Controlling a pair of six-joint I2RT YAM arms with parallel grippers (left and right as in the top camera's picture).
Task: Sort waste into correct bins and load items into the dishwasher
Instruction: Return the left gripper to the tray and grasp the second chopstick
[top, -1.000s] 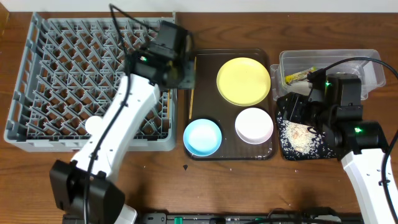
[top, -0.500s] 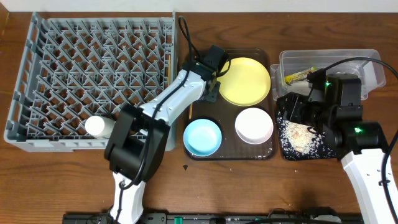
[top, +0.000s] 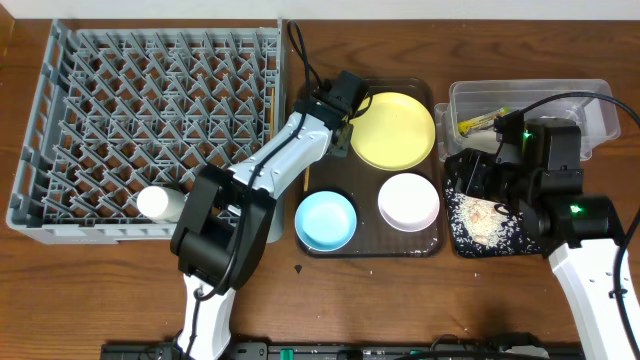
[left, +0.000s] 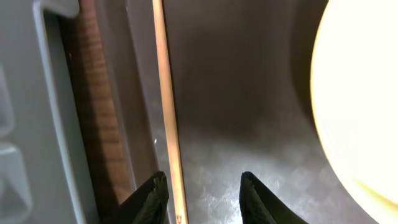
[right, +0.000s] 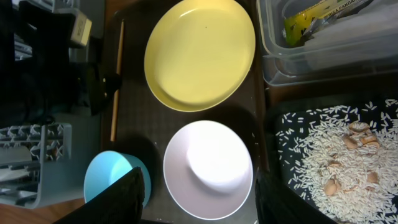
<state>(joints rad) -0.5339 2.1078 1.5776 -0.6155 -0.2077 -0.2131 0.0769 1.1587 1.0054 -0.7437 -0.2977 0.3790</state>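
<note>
One wooden chopstick (left: 166, 106) lies along the left edge of the dark brown serving tray (top: 366, 190), right beside the grey dish rack (top: 150, 120). My left gripper (left: 202, 199) hangs low over it, open, with the stick between the jaws close to the left finger (left: 152, 200). A second chopstick (top: 268, 108) rests in the rack's right side, and a white cup (top: 155, 203) lies at its front. On the tray sit the yellow plate (top: 392, 130), blue bowl (top: 326, 221) and white bowl (right: 208, 168). My right gripper (right: 199, 202) hovers open to the right of the white bowl, holding nothing.
The clear tub (top: 585, 100) at the back right holds a yellow-green packet (right: 308, 22). In front of it the black tray (top: 455, 235) carries rice scraps (right: 336, 162). The rack wall (left: 25, 124) stands close on the left gripper's left.
The left arm has swung right from the rack's far right corner to the serving tray's left edge, down over the chopstick. The right arm has not moved.
</note>
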